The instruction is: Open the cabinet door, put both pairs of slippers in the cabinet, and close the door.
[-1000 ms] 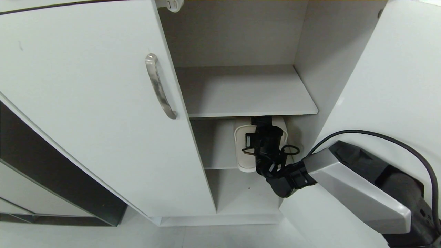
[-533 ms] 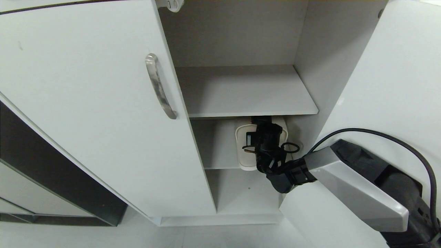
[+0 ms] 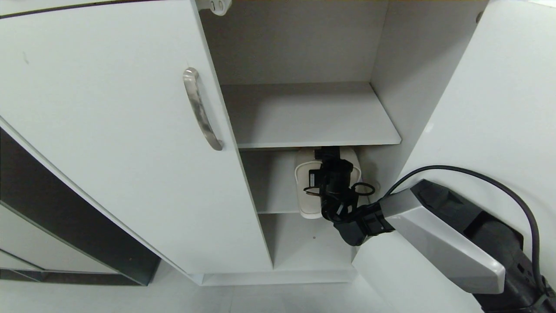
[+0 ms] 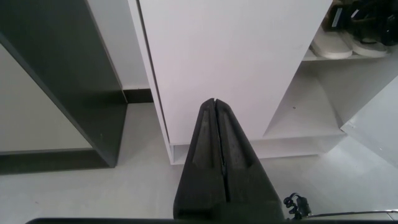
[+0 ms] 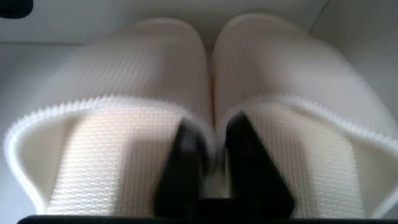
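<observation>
Check the white cabinet (image 3: 304, 43). Its right door (image 3: 499, 108) stands wide open. Its left door (image 3: 108, 108), with a curved metal handle (image 3: 201, 108), covers the left half.

Locate the cream slippers (image 3: 306, 191) on the middle shelf (image 3: 273, 211), directly under the bare upper shelf (image 3: 304, 113) and near the cabinet's right wall. The two lie side by side and touching, toes toward the back.

Note that the right pincer (image 5: 216, 140) reaches in under the upper shelf and pinches the slippers' adjoining inner edges together.

Find the left pincer (image 4: 214, 109) pressed together above the pale floor (image 4: 93, 186), in front of the left door. A dark unit (image 3: 43, 191) stands beside the cabinet on its left.
</observation>
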You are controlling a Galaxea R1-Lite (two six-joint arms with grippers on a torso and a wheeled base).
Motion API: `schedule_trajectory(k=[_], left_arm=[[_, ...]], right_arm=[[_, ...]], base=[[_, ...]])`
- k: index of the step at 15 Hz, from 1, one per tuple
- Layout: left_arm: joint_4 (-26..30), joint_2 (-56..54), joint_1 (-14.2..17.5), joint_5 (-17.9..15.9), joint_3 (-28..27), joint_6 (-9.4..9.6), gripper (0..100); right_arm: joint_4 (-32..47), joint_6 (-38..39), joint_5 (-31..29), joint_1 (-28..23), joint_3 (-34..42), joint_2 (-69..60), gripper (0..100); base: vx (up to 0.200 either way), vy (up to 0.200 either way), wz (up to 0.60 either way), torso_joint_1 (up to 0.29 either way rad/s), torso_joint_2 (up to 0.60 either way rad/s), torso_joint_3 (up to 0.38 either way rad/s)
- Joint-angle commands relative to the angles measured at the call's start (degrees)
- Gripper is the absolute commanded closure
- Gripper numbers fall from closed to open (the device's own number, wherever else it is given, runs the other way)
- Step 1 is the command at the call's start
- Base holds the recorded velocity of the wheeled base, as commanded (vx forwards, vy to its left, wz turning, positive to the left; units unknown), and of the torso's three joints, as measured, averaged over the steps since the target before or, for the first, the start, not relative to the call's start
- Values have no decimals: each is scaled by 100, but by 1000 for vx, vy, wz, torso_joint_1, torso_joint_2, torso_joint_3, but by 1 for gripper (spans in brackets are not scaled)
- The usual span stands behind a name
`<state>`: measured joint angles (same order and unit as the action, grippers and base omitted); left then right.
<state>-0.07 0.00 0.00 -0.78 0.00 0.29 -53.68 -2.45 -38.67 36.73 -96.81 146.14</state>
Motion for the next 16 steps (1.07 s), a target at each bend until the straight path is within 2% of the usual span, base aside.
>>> schedule_trajectory(k=[1, 6, 12, 14, 16], left_arm=[[-1, 9, -9, -1, 0, 6, 100], [-1, 0, 0, -1, 0, -3, 100], [-1, 0, 0, -1, 0, 6, 100], [-1, 0, -9, -1, 0, 15, 100], [-1, 0, 0, -1, 0, 23, 100]], right_arm=[[-3, -1, 0, 10, -5, 20, 0], [-196, -10, -35, 71, 294, -174, 0], [-1435, -36, -35, 695, 3335, -1773, 0], [-1910, -27, -35, 801, 4038, -1896, 0], [-2235, -36, -9, 809, 4354, -1826, 0]], base=[[0, 0, 0, 0, 0, 0], [0, 0, 0, 0, 0, 0], [0, 0, 0, 0, 0, 0], [0, 0, 0, 0, 0, 0], [0, 0, 0, 0, 0, 0]])
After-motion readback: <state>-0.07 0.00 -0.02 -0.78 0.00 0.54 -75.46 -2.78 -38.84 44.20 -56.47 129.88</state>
